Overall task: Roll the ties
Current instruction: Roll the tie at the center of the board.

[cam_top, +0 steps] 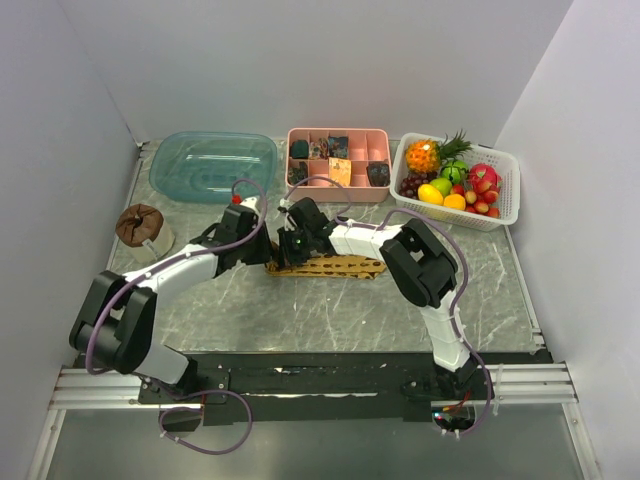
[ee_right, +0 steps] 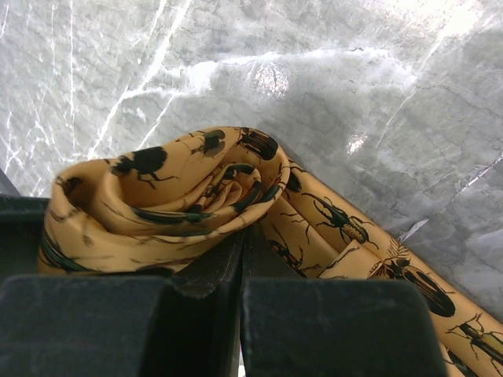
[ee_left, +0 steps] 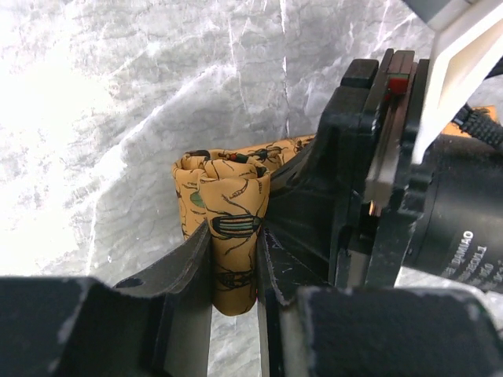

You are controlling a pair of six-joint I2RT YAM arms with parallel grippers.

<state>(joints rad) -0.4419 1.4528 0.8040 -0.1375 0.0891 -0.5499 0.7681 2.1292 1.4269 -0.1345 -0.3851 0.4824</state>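
Close to the arm bases ran the marbled grey desk (cam_top: pixel 300 320), and all the action sat mid-desk. That's where the golden-yellow beetle-print necktie (cam_top: pixel 335 266) lay, its loose length running flat off to the right and its left end wound into a small roll (ee_right: pixel 173 184). The left fingers (ee_left: pixel 185 271) were clamped on that roll, squeezing it from both sides in a solid grip. The right fingers (ee_right: pixel 206 271) were pressed tight together at the roll's lower edge; whether they nipped any cloth, I couldn't tell. This read as the rolling step, early on, with few turns made and most of the tie lying flat. The next move, by my reckoning, called for turning the roll rightward along the strip while keeping the coil tight, so it wouldn't spring loose or wander crooked. Beyond, along the far edge, sat a blue-green tub (cam_top: pixel 212 165), a pink compartment tray (cam_top: pixel 338 132) and a white basket of fruit (cam_top: pixel 508 190), well apart from the work.
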